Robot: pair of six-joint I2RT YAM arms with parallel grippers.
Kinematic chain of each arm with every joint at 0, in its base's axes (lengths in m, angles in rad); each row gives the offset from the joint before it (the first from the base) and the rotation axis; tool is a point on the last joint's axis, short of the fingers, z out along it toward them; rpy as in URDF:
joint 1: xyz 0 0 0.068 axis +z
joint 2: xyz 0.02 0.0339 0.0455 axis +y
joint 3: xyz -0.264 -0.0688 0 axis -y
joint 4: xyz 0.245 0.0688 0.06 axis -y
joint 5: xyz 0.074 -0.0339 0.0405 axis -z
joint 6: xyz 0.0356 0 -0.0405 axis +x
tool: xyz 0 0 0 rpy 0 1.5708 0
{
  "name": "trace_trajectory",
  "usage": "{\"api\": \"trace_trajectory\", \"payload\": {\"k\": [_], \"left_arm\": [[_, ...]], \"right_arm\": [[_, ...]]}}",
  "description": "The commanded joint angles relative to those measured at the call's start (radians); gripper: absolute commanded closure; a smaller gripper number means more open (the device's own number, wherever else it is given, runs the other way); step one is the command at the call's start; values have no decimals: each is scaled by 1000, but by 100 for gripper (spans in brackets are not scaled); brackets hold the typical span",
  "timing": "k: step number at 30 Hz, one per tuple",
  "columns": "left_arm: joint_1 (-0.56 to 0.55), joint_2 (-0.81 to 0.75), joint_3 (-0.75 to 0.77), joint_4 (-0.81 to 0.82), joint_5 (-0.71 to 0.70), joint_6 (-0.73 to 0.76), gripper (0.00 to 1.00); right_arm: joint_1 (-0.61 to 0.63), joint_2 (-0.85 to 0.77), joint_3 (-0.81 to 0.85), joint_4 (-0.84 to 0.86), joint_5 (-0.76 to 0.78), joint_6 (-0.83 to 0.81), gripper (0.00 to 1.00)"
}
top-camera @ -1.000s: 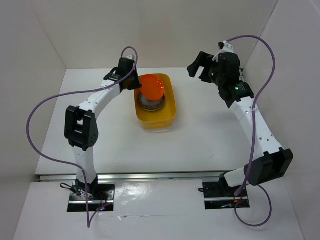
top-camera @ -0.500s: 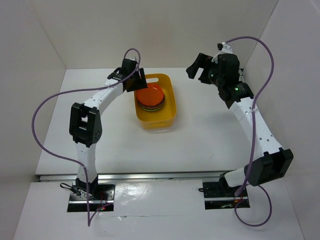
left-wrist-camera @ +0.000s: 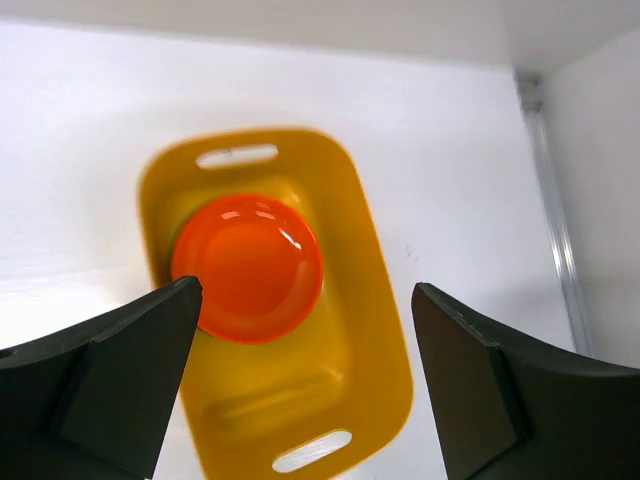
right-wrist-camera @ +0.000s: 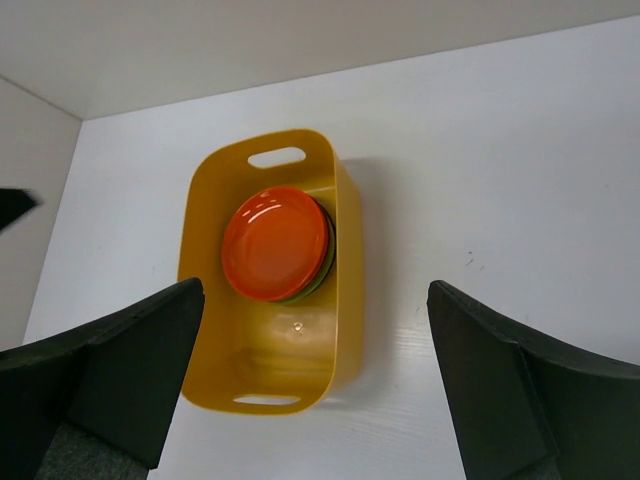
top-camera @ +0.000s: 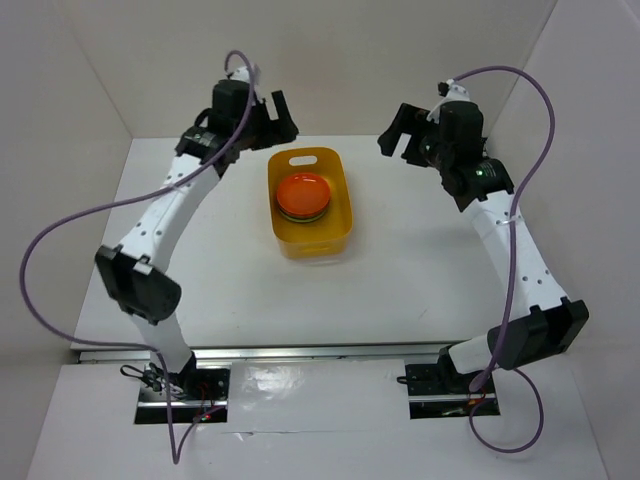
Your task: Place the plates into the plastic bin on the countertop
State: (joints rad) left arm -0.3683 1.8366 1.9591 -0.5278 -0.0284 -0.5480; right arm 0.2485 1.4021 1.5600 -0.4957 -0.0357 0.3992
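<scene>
The yellow-orange plastic bin (top-camera: 312, 246) stands on the white countertop (top-camera: 420, 260) between the arms. A stack of plates lies in its far half, with an orange plate (top-camera: 303, 193) on top. In the right wrist view a lime green rim (right-wrist-camera: 324, 266) shows under the orange plate (right-wrist-camera: 275, 243). My left gripper (top-camera: 278, 117) hangs open and empty above the bin's far left corner. Its camera looks down on the orange plate (left-wrist-camera: 247, 265) and the bin (left-wrist-camera: 375, 300) between my left gripper's (left-wrist-camera: 306, 290) spread jaws. My right gripper (top-camera: 400, 137) is raised at the far right, open and empty. From there my right gripper (right-wrist-camera: 316, 287) frames the bin (right-wrist-camera: 265, 350).
White walls (top-camera: 90, 90) close in the countertop on the left, back and right. A purple cable (top-camera: 60, 230) loops off the left arm and another (top-camera: 535, 100) off the right arm. A metal rail (top-camera: 300, 352) runs along the near edge.
My left gripper opened and let the orange plate drop onto the stack in the bin. The left arm then rose and drew back toward the far wall. The right arm barely moved.
</scene>
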Motion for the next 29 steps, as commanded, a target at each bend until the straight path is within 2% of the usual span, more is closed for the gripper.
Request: {"api": "trace_trajectory", "payload": {"k": [1,4,5,7,11,15,29], "left_arm": [[15,-173,40,-127,-178,33,0],[70,-368,-118,-138,-269,11,0],[90,-422,-206,-138,-278,-22,0],[139,-574,-284,-138,-287,-44,0],[161,-775,-457,-173,-356,-127,0],[161,-853,-509,-314,-426,-208,0],[161,-915,-568,-327,-435,-208,0]], "right_arm": [[-5,-35,115,-108,86,-62,0],[-5,-110,124,-170,140,-91,0],[-5,-133,115,-200,140,-100,0],[-5,-196,103,-231,187,-109,0],[5,-297,-6,-241,223,-109,0],[5,-342,-80,-215,235,-95,0],[26,-351,-31,-245,295,-95,0]]}}
